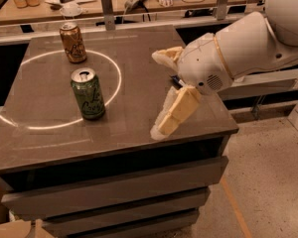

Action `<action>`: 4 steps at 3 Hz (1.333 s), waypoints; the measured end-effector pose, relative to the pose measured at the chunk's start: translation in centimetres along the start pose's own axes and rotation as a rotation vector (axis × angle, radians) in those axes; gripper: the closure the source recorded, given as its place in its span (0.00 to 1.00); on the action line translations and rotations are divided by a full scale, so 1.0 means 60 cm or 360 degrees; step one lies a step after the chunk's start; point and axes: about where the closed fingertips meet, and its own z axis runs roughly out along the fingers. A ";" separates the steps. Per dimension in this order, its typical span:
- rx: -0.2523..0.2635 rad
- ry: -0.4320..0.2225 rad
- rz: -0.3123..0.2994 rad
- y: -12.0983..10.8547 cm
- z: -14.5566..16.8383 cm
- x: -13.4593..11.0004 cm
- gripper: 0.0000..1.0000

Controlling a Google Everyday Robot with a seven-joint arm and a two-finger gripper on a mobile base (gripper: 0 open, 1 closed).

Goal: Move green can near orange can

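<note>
cans: 2 | green can point(88, 94) upright, left half of tabletop point(139, 43), inside pale ring point(120, 78) | orange can point(73, 42) upright behind it on ring's far edge, apart | pincer point(156, 93) over tabletop right of green can, spread wide, empty | white arm point(238, 43) crosses right edge

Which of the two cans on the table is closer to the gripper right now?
The green can, standing upright toward the front of the table. The gripper hovers to its right, jaws open; the orange can stands farther back.
</note>
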 end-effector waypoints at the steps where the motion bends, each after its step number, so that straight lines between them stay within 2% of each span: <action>1: 0.0000 0.0000 0.0000 0.000 0.000 0.000 0.00; 2: 0.0068 -0.0038 -0.0005 -0.007 0.011 -0.006 0.00; 3: 0.0191 -0.0191 -0.0054 -0.071 0.061 -0.016 0.00; 4: 0.0183 -0.0340 -0.0011 -0.114 0.115 -0.017 0.00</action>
